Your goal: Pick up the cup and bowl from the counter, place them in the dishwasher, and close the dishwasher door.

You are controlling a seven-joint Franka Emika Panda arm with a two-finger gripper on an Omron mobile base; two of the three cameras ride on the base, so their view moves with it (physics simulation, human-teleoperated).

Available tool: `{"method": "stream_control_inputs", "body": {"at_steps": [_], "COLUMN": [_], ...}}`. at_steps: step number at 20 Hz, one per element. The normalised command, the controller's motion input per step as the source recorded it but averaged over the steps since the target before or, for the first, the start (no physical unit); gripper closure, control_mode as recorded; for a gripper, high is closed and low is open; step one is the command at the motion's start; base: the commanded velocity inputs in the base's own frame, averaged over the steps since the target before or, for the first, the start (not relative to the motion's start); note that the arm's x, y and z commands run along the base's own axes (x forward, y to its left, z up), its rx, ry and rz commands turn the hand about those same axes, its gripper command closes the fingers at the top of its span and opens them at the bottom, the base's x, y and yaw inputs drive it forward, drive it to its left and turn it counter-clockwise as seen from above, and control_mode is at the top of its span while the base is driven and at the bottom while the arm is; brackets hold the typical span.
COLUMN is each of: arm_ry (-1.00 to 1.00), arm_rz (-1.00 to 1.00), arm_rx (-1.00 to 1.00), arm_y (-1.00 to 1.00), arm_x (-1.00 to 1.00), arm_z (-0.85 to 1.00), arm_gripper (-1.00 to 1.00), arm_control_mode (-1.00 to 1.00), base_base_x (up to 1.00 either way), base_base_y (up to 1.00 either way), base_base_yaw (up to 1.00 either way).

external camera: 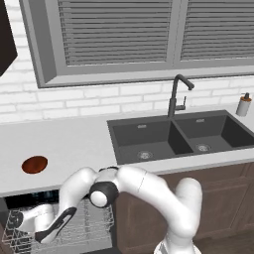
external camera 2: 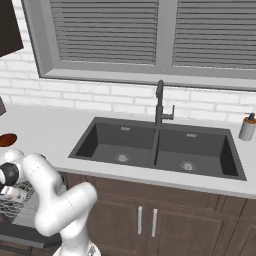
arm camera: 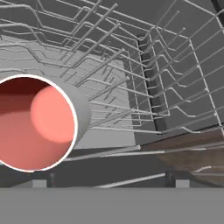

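Lying position of bowl: the bowl (external camera: 34, 164) is seen at the far left on the counter (external camera: 74, 141), well apart from the sink (external camera: 186, 136), flat and untouched.
Dishwasher: the dishwasher (external camera: 30, 198) is found open under the counter at the lower left, with its wire rack (external camera: 94, 225) drawn out.
Gripper: the gripper (arm camera: 109, 183) is lowered into the rack; its fingertips (arm camera: 40, 183) are set wide apart and nothing is clamped between them.
Cup: the cup (arm camera: 37, 122) is seen in the hand view lying on its side in the rack, red inside turned to the camera, just above the left fingertip; contact with it cannot be judged.
Arm: the arm (external camera: 144, 186) is bent from the lower right down to the rack.
Sink: a dark double basin is set in the counter, with a faucet (external camera: 176, 94) behind it.
Soap dispenser: a soap dispenser (external camera: 243, 104) is stood upright at the far right, by the wall.
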Motion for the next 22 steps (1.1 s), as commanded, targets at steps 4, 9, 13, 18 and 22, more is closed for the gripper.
{"method": "stream_control_inputs", "body": {"at_steps": [4, 9, 13, 18, 22], "arm_ry": [0.00, 0.00, -0.01, -0.07, -0.03], "arm_rz": [0.01, 0.03, 0.05, 0.03, 0.04], "arm_rx": [0.02, 0.04, 0.07, 0.17, 0.16], "arm_y": [-0.25, -0.26, -0.07, -0.04, -0.08], "arm_x": [-0.50, -0.86, -0.33, -0.38, -0.29], "arm_z": [0.31, 0.45, 0.85, 0.99, 0.99], "arm_gripper": [-1.00, -1.00, -1.00, -1.00, -1.00], "arm_control_mode": [-1.00, -1.00, -1.00, -1.00, -1.00], "base_base_x": [0.00, 0.00, 0.00, 0.00, 0.00], "base_base_y": [0.00, 0.00, 0.00, 0.00, 0.00], "base_base_yaw": [0.00, 0.00, 0.00, 0.00, 0.00]}}
